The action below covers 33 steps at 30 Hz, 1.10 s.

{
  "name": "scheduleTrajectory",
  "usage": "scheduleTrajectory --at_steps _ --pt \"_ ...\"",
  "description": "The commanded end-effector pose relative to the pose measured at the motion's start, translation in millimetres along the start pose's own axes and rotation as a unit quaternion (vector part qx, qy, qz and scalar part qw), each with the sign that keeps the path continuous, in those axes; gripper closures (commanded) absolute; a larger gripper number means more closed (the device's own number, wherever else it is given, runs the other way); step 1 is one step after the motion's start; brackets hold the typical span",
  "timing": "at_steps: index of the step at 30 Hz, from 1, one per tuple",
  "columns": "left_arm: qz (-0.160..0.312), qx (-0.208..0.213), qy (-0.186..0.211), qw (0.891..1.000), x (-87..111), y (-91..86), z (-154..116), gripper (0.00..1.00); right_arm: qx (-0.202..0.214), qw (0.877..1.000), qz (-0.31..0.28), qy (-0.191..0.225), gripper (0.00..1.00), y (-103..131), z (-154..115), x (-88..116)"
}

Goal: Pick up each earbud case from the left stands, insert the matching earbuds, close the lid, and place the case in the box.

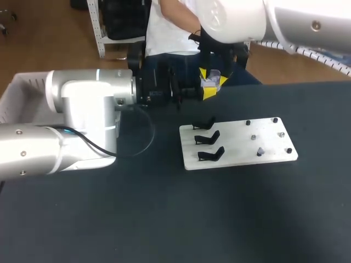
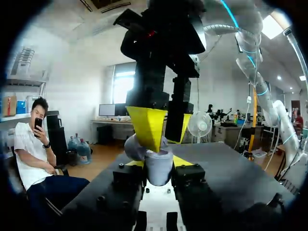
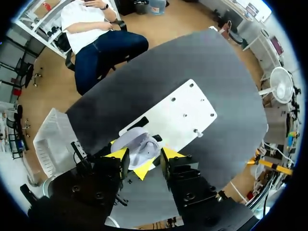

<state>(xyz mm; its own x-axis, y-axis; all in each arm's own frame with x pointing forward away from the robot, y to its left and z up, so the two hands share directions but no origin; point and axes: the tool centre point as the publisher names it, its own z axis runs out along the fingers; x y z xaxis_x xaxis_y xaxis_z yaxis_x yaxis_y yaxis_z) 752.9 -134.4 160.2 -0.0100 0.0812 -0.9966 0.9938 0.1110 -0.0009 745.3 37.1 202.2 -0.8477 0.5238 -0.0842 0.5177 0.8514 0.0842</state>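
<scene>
A pale grey earbud case (image 1: 211,82) hangs above the table's far edge with its lid tipped open. My left gripper (image 1: 207,92) reaches in level from the left and is shut on the case body (image 2: 159,168). My right gripper (image 1: 211,74) comes down from above. Its yellow fingers (image 2: 147,127) straddle the lid, and one fingertip (image 3: 171,153) stands a little apart from the case (image 3: 139,147), so it is open. Below lies the white board (image 1: 238,142) with three bare black stands (image 1: 207,138) on its left part and small pegs (image 1: 260,150) on its right part.
A white slatted box (image 1: 22,93) sits at the table's left edge, behind my left arm, and is also seen in the right wrist view (image 3: 53,139). The dark tabletop (image 1: 192,219) spreads in front of the board.
</scene>
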Motion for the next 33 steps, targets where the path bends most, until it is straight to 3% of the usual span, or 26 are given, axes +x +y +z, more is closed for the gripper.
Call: scheduleTrajectory --at_steps 1,3,4,5,14,23,33 --pt "0.001 -0.003 -0.002 1.0 0.3 -2.2 1 1.0 -0.017 0.999 -0.035 -0.026 0.5 -8 -7 11" --pt "0.001 -0.003 -0.002 1.0 0.3 -2.2 1 1.0 -0.028 0.997 -0.057 -0.042 0.24 -11 -9 17" --pt "0.001 -0.003 -0.002 1.0 0.3 -2.2 1 1.0 -0.033 0.995 -0.074 -0.05 0.04 -12 -10 21" --pt "0.001 -0.003 -0.002 1.0 0.3 -2.2 1 1.0 -0.041 0.993 -0.089 -0.059 0.0 -14 -13 25" --pt "0.001 -0.003 -0.002 1.0 0.3 -2.2 1 1.0 -0.089 0.987 -0.098 -0.096 0.0 -59 -27 42" --pt "0.001 -0.003 -0.002 1.0 0.3 -2.2 1 1.0 -0.099 0.984 -0.063 -0.131 0.0 -100 -15 67" --pt "0.001 -0.003 -0.002 1.0 0.3 -2.2 1 1.0 -0.092 0.982 -0.079 -0.147 0.0 -134 -3 88"
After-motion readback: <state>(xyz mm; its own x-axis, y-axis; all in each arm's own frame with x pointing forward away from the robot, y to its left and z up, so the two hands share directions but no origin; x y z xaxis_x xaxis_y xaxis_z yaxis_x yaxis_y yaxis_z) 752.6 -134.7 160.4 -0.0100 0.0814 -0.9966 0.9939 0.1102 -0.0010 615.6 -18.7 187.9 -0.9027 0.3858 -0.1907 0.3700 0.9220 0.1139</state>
